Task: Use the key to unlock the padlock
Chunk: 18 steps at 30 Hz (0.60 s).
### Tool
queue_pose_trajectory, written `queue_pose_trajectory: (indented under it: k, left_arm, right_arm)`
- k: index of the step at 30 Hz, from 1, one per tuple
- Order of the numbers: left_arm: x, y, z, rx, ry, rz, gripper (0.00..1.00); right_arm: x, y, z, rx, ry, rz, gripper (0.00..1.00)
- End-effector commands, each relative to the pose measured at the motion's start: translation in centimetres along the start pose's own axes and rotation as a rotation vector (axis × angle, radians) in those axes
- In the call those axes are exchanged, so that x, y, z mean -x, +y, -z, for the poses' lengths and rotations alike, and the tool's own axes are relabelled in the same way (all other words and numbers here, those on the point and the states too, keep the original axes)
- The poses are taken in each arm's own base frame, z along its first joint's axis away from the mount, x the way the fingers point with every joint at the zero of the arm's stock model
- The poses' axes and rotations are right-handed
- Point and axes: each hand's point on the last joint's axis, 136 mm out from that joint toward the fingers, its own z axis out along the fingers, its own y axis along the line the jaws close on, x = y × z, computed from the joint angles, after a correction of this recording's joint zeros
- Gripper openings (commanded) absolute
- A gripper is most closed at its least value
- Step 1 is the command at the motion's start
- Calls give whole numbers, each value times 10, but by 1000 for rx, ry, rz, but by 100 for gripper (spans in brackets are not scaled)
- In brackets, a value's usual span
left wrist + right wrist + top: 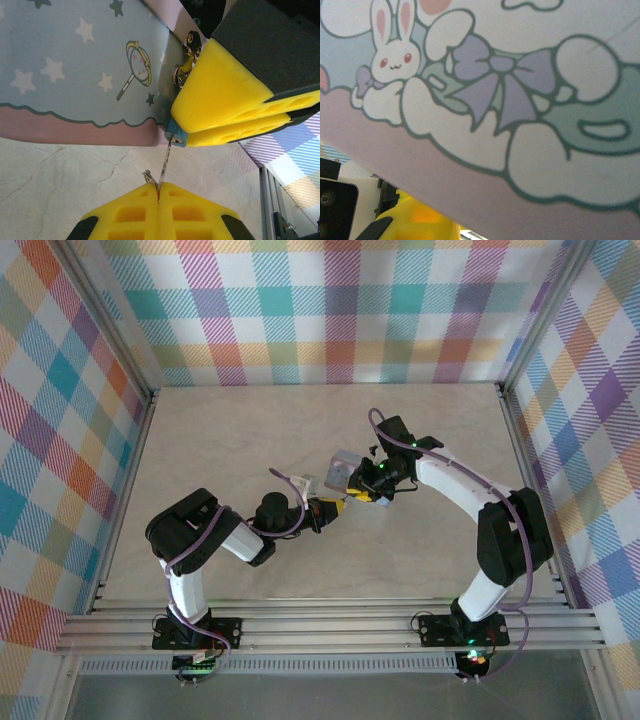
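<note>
Two grippers meet mid-table, just near-side of the box (343, 470). Left gripper (335, 508) comes in from the left, right gripper (372, 490) from the right, its arm arcing round the back.

Left wrist view:
- Left gripper (158, 187) has its yellow fingers pressed together on the key (165, 161). The thin blade rises out of the seam, and a small ring (146, 175) sits at the fingertips.
- Blade tip reaches the underside of the padlock (176, 137), a small blue-teal body. Cannot tell how far it has gone in.
- Right gripper (181, 128) is clamped on the padlock, which pokes out at its fingertips against the box's lower pink edge.
- A brass clasp (189, 50) shows on the box wall just above the right gripper's fingers.
- Bare table (75, 170) runs left under the box edge.

Right wrist view: box (520, 75) side very close, bunny and bow print, with its pink edge running diagonally and a blur of yellow below it.

Room: open table (220, 440) to the left, behind and to the right of the box. Plaid walls (60, 440) stand well away on three sides, and rails (330, 625) run along the near edge. Around the padlock the space is tight, with the box on one side and fingers above and below.
</note>
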Motion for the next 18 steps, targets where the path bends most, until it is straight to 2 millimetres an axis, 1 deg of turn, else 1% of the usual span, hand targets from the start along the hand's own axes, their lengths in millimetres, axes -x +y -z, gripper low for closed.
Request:
queue_pose_trajectory:
  k: [1,13,18]
  left_arm:
    - [22,-23,-4,-72,-64,-36,0]
    - [17,-26,-11,-91,-47,-25,0]
    - [14,-23,-14,-85,-41,-22,0]
  right_arm:
    - [0,6,1,33,6,5,0]
    - [0,7,0,39,11,0,0]
    - [0,9,0,43,12,3,0]
